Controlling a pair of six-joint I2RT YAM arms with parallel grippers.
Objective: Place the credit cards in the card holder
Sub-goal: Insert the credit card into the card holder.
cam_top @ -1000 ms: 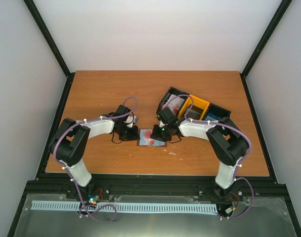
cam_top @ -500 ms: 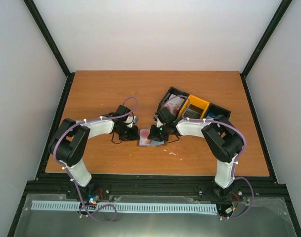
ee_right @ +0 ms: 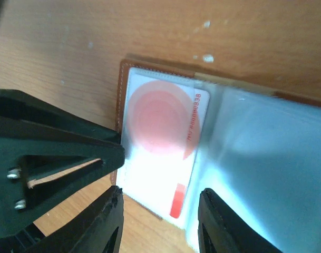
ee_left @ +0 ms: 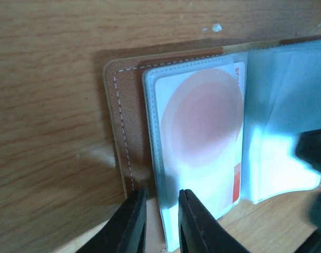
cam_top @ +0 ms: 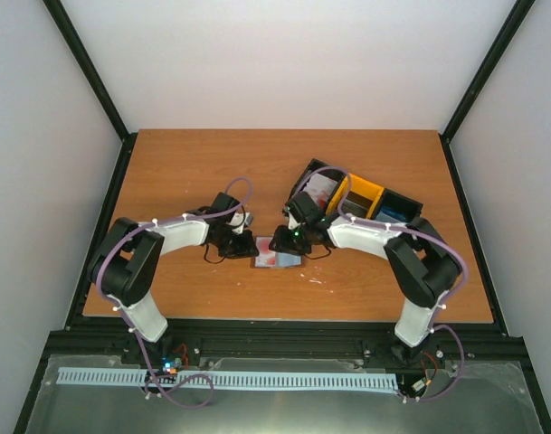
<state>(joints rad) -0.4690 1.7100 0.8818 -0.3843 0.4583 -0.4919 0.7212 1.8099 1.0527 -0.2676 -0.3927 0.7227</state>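
Card holder (ee_left: 124, 132) lies open on the table (ee_left: 44, 79), left claw (ee_left: 161, 199) slightly open at its leather edge; right claw (ee_right: 160, 197) hangs spread just over the sleeved white-and-red credit card (ee_right: 163, 132).

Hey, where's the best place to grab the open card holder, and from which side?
The card holder lies open and flat on the table. Probably pinch its stitched leather margin at the left end, coming from the left arm's side: only there does the cover stick out past the clear sleeves, and the white-and-red card is left uncovered.
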